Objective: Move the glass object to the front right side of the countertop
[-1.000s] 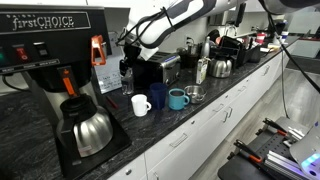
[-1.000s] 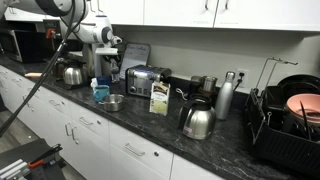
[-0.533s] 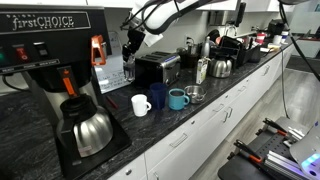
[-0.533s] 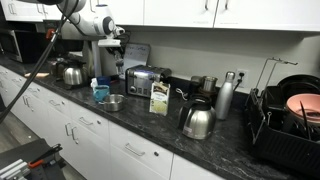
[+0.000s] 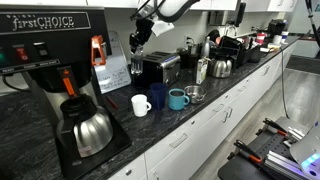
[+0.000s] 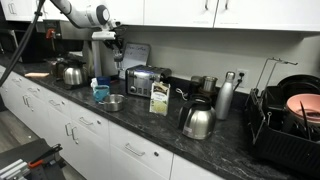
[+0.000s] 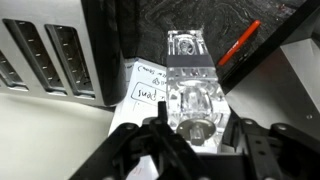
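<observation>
The glass object (image 5: 137, 65) is a clear, faceted block-like piece. It hangs from my gripper (image 5: 137, 45) a little above the dark speckled countertop (image 5: 150, 128), between the coffee machine and the toaster. In the wrist view the glass (image 7: 190, 85) sits between my two black fingers (image 7: 192, 132), which are shut on it. It also shows in an exterior view (image 6: 118, 64) under my gripper (image 6: 118, 47), above the countertop (image 6: 140, 122).
A coffee machine (image 5: 50, 60) with a steel carafe (image 5: 90, 130) stands nearby, with a toaster (image 5: 155, 68), a white mug (image 5: 141, 104), a blue mug (image 5: 178, 98), a metal bowl (image 5: 194, 93) and kettles (image 6: 197, 122). A dish rack (image 6: 290, 120) stands at one end.
My arm has risen and swung toward the toaster, and the glass object has come up off the countertop with the gripper.
</observation>
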